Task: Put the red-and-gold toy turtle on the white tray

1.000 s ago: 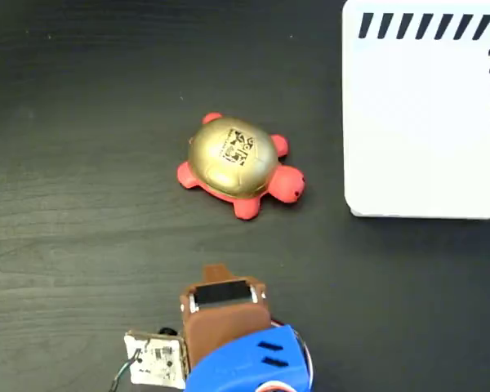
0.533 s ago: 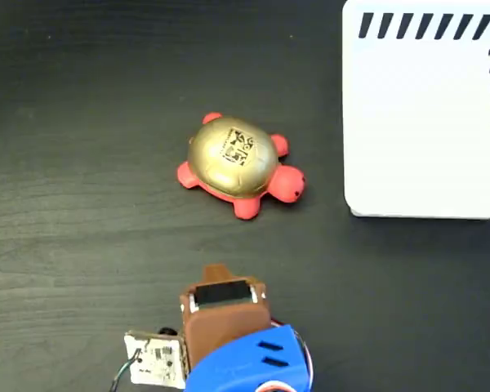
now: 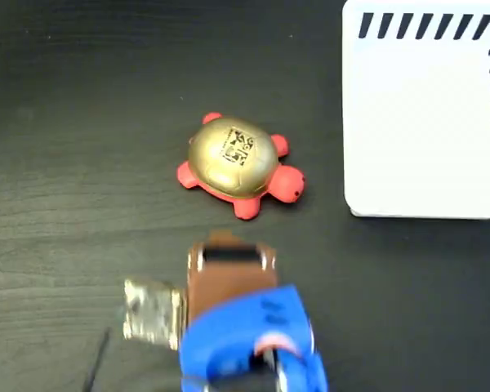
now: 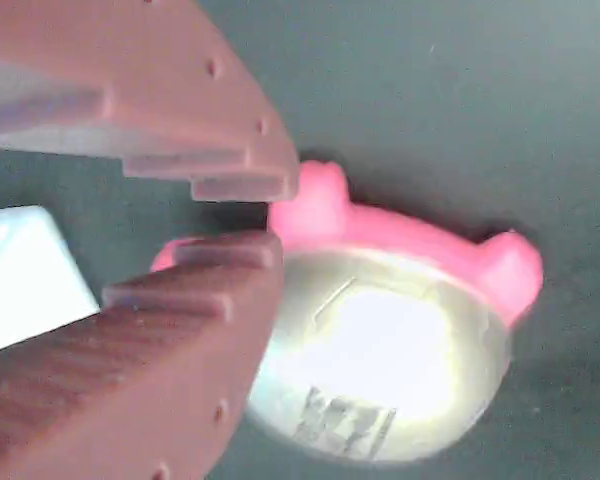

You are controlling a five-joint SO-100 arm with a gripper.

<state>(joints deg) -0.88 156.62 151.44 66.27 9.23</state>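
One turtle (image 3: 237,163) sits on dark table (image 3: 82,122), beside tray (image 3: 425,122).

Bare table (image 3: 82,122) is seen all round the turtle (image 3: 235,162). A clear strip is left between it and the tray (image 3: 425,122). The gripper (image 3: 229,249) is set just below.

Dark wood-grain table (image 3: 57,163), faint horizontal grain, soft even overhead light.

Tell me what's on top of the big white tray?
Nothing that shows: the white tray looks bare apart from dark stripes along its edges. Its right part runs out of the picture, so that bit stays unknown. The turtle sits on the dark table.
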